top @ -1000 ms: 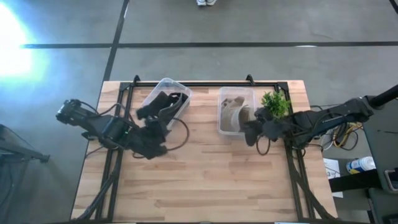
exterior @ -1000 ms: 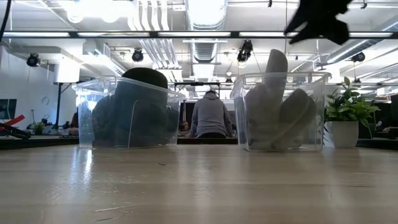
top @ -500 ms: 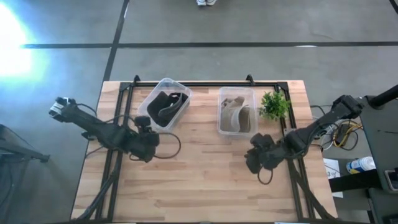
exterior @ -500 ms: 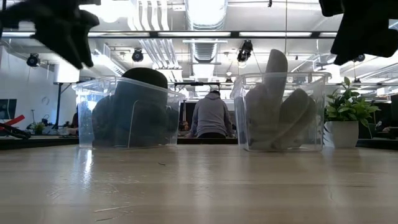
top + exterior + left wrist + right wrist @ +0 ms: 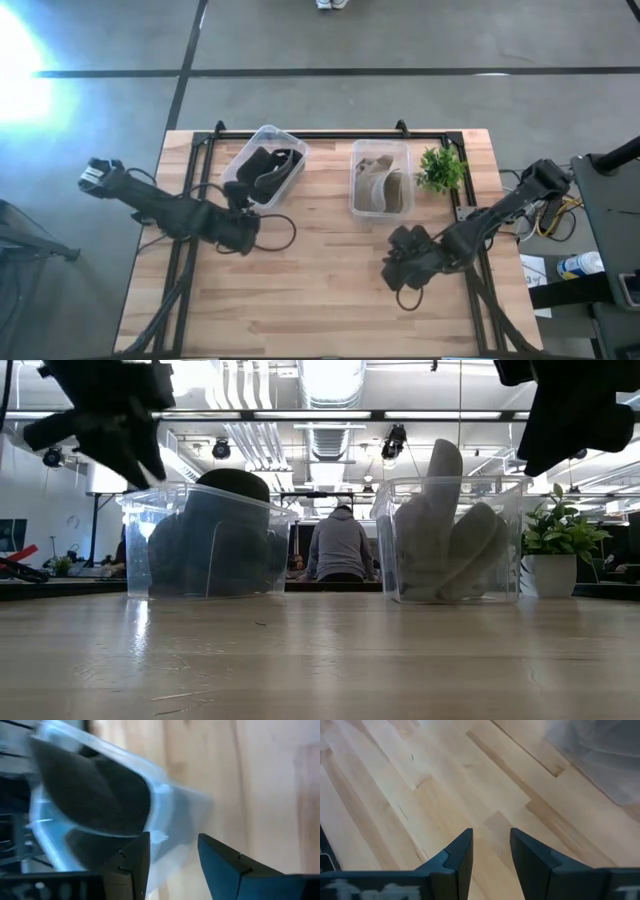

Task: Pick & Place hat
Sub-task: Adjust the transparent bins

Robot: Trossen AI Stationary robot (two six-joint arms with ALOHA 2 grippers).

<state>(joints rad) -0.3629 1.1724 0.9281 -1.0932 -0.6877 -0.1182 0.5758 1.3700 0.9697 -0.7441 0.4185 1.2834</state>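
The tabletop (image 5: 320, 290) is pale wood in butcher-block strips, smooth with a soft sheen, edged by a black metal frame (image 5: 300, 134). Both bins, the left bin (image 5: 264, 165) and the right bin (image 5: 379, 178), are clear glossy plastic; the dark hat (image 5: 268, 170) and the beige hats (image 5: 380, 185) inside look like soft matt cloth. The left hand (image 5: 172, 865) and the right hand (image 5: 491, 855) have matt black plastic-looking fingers.

Two clear bins (image 5: 264, 163) (image 5: 381, 178) (each holding hats), one potted plant (image 5: 441, 168), two arms, one table (image 5: 320, 300)
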